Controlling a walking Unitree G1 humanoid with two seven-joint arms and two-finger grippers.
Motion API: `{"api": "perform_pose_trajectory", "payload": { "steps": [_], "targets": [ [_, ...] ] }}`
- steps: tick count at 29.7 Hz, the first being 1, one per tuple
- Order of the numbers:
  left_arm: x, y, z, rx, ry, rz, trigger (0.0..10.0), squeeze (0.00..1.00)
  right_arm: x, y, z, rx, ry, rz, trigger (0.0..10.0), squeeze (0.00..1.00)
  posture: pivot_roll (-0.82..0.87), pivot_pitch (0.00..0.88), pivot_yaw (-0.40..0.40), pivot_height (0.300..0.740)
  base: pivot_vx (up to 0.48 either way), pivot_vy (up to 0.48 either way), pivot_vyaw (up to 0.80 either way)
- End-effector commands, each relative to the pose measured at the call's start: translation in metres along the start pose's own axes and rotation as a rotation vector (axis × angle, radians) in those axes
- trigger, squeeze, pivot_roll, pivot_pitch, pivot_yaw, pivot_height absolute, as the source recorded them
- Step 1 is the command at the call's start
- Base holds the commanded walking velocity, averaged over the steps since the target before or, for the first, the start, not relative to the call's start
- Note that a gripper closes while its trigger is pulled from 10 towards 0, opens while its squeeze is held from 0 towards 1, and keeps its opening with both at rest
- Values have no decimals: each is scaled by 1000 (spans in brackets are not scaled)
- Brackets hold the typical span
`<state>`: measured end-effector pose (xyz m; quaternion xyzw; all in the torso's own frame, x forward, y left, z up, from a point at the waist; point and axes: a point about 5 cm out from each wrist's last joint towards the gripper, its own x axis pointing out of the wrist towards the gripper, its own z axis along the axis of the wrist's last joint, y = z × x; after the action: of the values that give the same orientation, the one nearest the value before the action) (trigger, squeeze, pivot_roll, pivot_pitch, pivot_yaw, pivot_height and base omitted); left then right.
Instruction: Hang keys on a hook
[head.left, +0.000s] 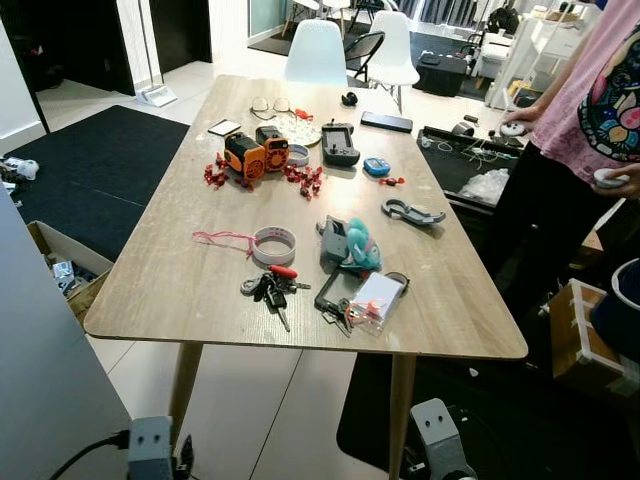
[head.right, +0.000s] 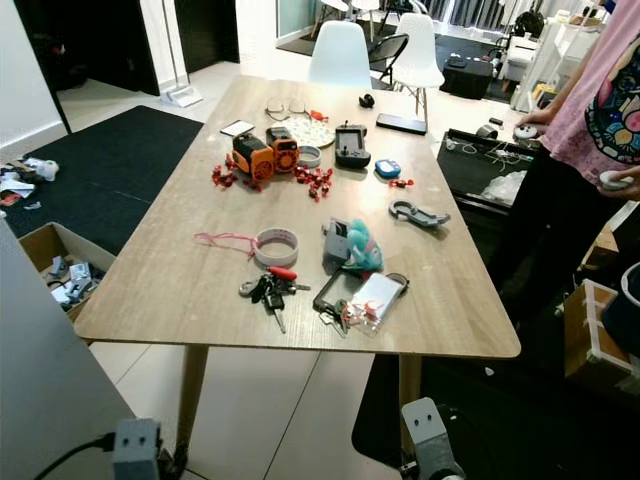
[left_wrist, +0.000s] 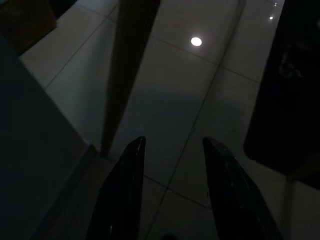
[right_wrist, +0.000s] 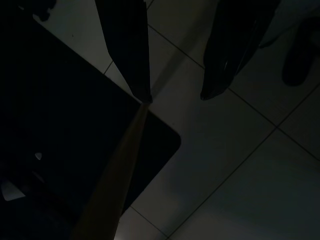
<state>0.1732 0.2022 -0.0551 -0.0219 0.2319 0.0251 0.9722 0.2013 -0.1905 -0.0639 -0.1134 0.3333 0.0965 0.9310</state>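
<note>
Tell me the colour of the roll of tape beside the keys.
White roll of tape, behind the keys; clearest in the left eye view.

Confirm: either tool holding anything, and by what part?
Nothing held. Left tool and right tool hang open over the floor; the keys lie on the table.

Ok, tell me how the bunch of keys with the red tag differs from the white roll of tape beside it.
The bunch of keys with the red tag is dark metal, splayed and irregular; the white roll of tape is one pale, neat ring. The keys lie nearer the table's front edge, the tape behind them. Both lie flat on the wooden table.
</note>
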Motion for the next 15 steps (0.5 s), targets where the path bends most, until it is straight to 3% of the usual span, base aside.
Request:
{"api": "perform_pose_trajectory", "payload": {
  "steps": [1,15],
  "targets": [
    [0,-7,-4,-16,6,-8,10000,0,-2,1,-6,7,27,-3,10000,0,66,49,-79,740,0,-247,0],
    [2,-14,-5,-5,19,-16,10000,0,-2,3,-6,4,23,4,10000,0,62,58,-77,740,0,-429,0]
  ]
}}
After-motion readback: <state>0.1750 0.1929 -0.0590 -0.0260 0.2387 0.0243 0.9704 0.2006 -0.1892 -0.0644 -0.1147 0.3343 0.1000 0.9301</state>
